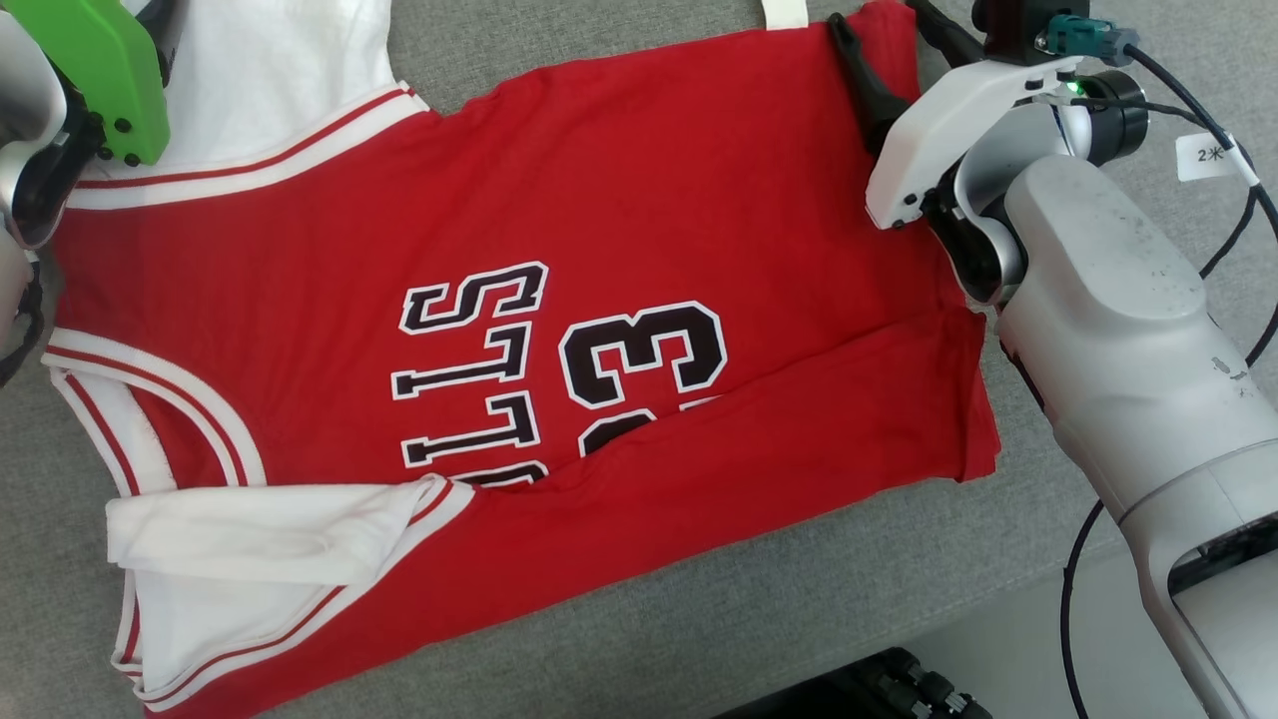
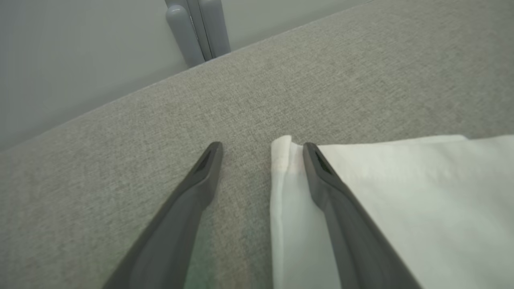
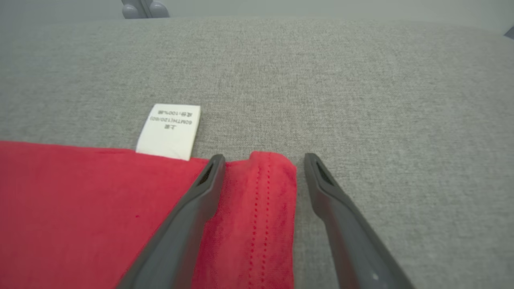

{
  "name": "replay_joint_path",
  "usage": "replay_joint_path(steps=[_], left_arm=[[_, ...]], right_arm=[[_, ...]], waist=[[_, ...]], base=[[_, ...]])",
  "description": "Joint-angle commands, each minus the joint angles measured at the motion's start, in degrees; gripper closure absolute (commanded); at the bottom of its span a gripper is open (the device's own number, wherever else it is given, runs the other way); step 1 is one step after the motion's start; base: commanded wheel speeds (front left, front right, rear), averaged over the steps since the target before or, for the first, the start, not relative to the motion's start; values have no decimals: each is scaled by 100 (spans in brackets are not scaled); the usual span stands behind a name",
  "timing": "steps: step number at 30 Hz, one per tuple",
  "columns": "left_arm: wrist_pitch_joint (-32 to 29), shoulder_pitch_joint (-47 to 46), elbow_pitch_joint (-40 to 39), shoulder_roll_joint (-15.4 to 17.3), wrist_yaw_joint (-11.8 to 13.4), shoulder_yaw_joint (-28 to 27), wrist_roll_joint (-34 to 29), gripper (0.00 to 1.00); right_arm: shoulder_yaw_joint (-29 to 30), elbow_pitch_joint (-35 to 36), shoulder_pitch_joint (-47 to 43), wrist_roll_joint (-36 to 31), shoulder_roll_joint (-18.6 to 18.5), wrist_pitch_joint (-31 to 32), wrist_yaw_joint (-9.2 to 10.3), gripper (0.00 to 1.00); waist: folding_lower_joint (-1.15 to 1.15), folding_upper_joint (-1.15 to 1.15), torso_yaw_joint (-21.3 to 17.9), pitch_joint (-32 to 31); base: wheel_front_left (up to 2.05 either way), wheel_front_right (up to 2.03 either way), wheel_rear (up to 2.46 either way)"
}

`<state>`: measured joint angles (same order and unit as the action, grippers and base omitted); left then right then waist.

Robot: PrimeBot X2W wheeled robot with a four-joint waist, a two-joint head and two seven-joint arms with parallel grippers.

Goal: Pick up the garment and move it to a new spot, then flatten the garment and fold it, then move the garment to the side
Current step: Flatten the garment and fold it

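Both arms reach forward, one on each side. The left pincer [image 2: 262, 147] points low, its two dark fingers spread wide. The right pincer [image 3: 264, 157] is spread just as wide, and its pale forearm [image 1: 1108, 330] slopes up behind it.

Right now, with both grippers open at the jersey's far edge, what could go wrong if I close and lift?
1. The left gripper straddles only the white edge; one finger is over bare grey surface, so the pinch may be thin and slip.
2. The right gripper spans just the red hem corner; uneven grips could skew the jersey.
3. The near flap already folded over the lettering looks loose and may fall open when lifted.
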<state>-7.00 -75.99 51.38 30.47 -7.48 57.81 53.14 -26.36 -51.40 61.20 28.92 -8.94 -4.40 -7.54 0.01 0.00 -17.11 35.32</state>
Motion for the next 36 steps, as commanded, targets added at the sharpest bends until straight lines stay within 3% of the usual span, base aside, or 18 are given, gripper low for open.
replay_joint_path(steps=[1, 2, 3, 4, 5, 20, 28, 36], left_arm=[[-42, 28, 72, -23, -2, 119, 35, 0], [-23, 20, 88, -53, -2, 165, 83, 11], [-8, 11, 103, -72, -2, 203, 123, 59], [-1, -1, 114, -96, -3, 252, 166, 94], [37, -11, 104, -116, -3, 279, 218, 100], [1256, 8, -468, -154, -2, 532, 948, 100], [1979, 526, -1141, 58, -2, 620, 1281, 100], [2229, 1378, -2026, 151, 82, 147, 1138, 100]], right_arm=[[-87, -81, 48, 91, 36, 32, 11, 0], [-153, -124, 72, 129, 27, 78, 11, 10], [-192, -150, 94, 166, 15, 97, 11, 60], [-230, -167, 112, 224, -1, 99, 11, 89], [-252, -171, 128, 268, -19, 78, 11, 100], [-474, -148, -70, 491, -524, -796, 11, 100], [-381, -130, -525, 513, -784, -1013, 11, 100], [83, 305, -1175, 333, -1052, -1079, 11, 100]], waist=[[-1, 0, -16, 39], [-1, 0, -8, 44], [-1, 0, 0, 45], [-1, 0, 11, 41], [-1, 0, 26, 30], [-1, 0, 566, -568], [-1, 0, 921, -914], [-1, 0, 1241, -1264]], base=[[0, 0, 0], [0, 0, 0], [0, 0, 0], [0, 0, 0], [0, 0, 0], [0, 0, 0], [0, 0, 0], [0, 0, 0]])
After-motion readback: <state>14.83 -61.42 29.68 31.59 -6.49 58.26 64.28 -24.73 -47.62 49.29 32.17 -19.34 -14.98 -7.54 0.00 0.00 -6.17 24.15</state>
